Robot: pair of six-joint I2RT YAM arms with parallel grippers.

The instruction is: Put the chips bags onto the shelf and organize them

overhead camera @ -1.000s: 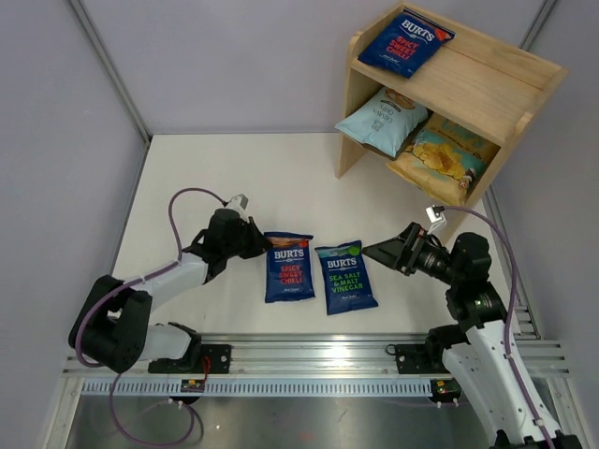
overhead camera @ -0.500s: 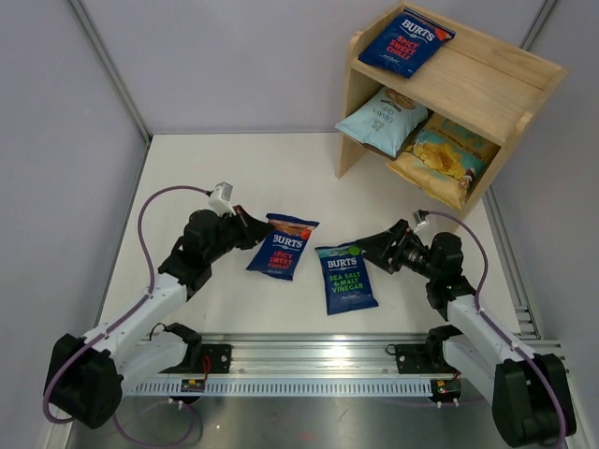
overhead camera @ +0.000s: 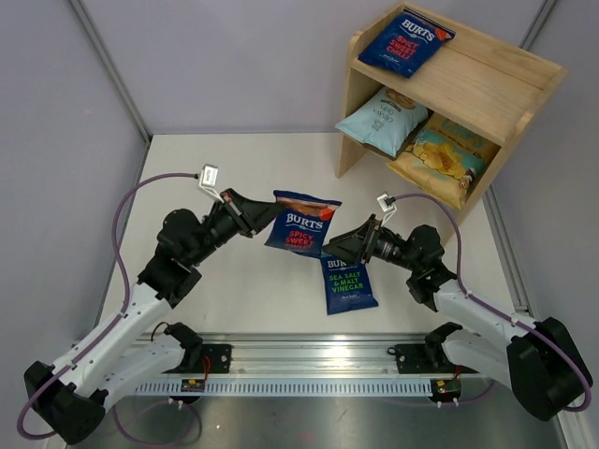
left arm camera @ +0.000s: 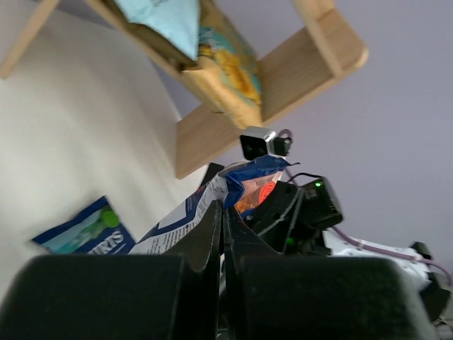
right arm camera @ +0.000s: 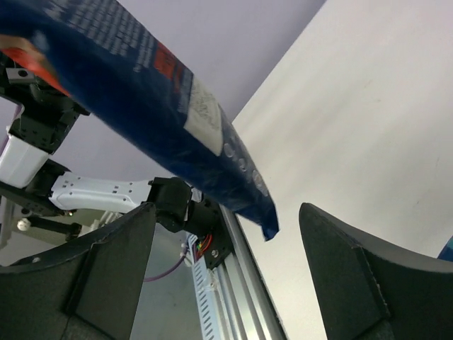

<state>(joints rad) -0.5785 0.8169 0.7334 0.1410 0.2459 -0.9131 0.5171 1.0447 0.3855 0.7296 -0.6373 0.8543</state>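
Note:
My left gripper (overhead camera: 270, 214) is shut on the top edge of a red-lettered Burts bag (overhead camera: 301, 225) and holds it in the air above the table. In the left wrist view the jaws (left arm camera: 225, 214) pinch the bag's edge (left arm camera: 185, 212). My right gripper (overhead camera: 333, 249) is open just below and right of that bag. In the right wrist view the bag's lower corner (right arm camera: 265, 225) hangs between the spread fingers (right arm camera: 117, 262). The green-lettered Burts bag (overhead camera: 348, 285) lies flat on the table, partly under the right gripper. The wooden shelf (overhead camera: 487, 79) stands at the back right.
On the shelf's top tier lies another red-lettered Burts bag (overhead camera: 405, 42). The lower tier holds the pale-blue bag (overhead camera: 382, 120) and the yellow Kettle bag (overhead camera: 438, 159). Grey walls close in both sides. A metal rail (overhead camera: 318, 354) runs along the near edge.
My left gripper has lifted the red-lettered bag off the table and carried it up and right. My right gripper has moved left over the green-lettered bag, up to the lifted bag.

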